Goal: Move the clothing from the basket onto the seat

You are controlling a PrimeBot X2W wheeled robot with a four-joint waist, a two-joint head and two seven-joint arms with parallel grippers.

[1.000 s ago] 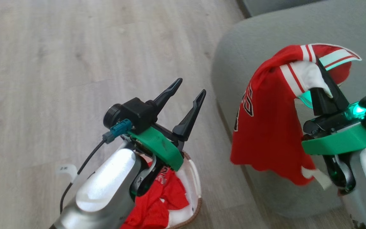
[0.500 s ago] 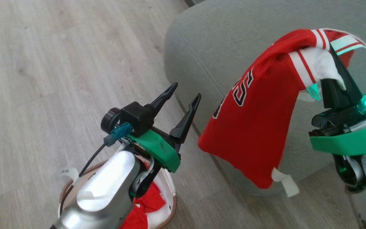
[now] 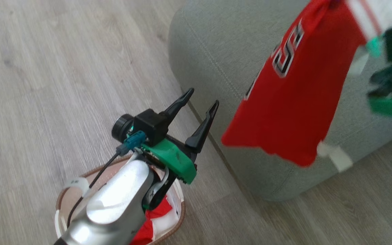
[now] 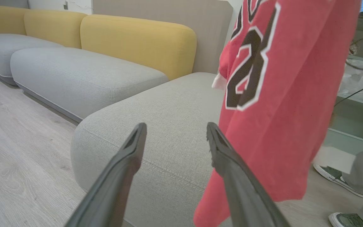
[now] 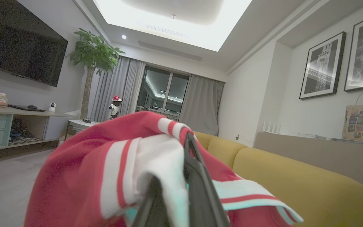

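Right hand: fingers pressed together, clamped on the striped trim of a red jersey. The garment hangs straight down from the hand, its long axis vertical, numbers facing the left hand.

Seat: the grey-green cushion lies below and ahead of the right hand. In the head view the jersey's hem hangs over the cushion's near corner. Whether the hem is above the top face or down against the front face cannot be told.

Judgement: the coming move turns on this one relation. The cushion top lies forward of and beneath the right hand, so the hand needs to go forward over it before it opens.

Left hand: fingers spread wide, holding nothing. The hanging jersey is just beside its right finger, apart from it.

Basket: below and behind the left hand, under its forearm. More red clothing lies inside. The left hand is the nearer one to it.
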